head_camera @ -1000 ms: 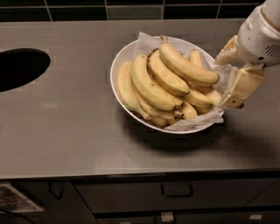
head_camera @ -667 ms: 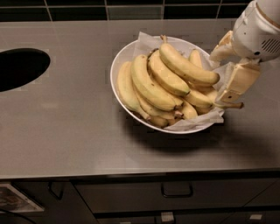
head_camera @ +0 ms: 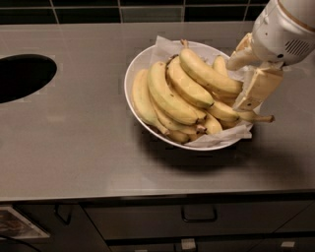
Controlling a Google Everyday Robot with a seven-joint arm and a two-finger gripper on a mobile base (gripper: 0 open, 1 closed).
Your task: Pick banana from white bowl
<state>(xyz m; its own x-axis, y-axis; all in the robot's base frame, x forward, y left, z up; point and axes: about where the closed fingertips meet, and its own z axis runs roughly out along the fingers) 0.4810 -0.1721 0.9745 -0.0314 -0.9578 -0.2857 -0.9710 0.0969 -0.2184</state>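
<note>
The white bowl (head_camera: 135, 74), lined with crinkled white paper, stands on the grey counter right of centre and holds several bananas. The banana (head_camera: 206, 74), plump and pale yellow, lies on top of the pile, running from the bowl's far rim down to the right. My gripper (head_camera: 244, 78) is at the bowl's right rim, beside the right end of that banana. Its cream fingers (head_camera: 258, 86) stand apart and point down and to the left into the bowl. They hold nothing that I can see. The cream fingers hide the far right part of the rim.
A dark oval opening (head_camera: 19, 76) is sunk in the counter at the left. Dark wall tiles (head_camera: 147, 10) run along the back. The counter's front edge lies below the bowl, with a drawer handle (head_camera: 199, 215) under it.
My gripper has moved a little left and up, closer to the right end of the top banana. The bananas and the bowl have not moved.
</note>
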